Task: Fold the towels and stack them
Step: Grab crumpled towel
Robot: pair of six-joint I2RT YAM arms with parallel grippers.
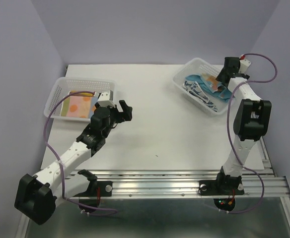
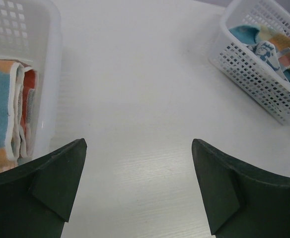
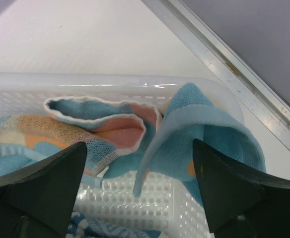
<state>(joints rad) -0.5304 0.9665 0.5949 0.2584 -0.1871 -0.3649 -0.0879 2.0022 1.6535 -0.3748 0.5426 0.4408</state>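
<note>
— Fingers?
— The right gripper [image 3: 139,144] gapes wide, empty, above crumpled blue-orange terry towels [image 3: 194,124] inside a white perforated plastic basket [image 3: 110,79]; the left gripper [image 2: 139,141] is equally wide, empty, well away from it.
— Hidden?
— The pile's lower layers.

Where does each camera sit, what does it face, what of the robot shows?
Top external: above and behind, looking down on left arm, right arm, table, left basket, right basket.
Left wrist: low, facing across the table; left gripper open.
Right wrist: over the right basket's crumpled towels; right gripper open.
Shared: top and left wrist show both baskets.
</note>
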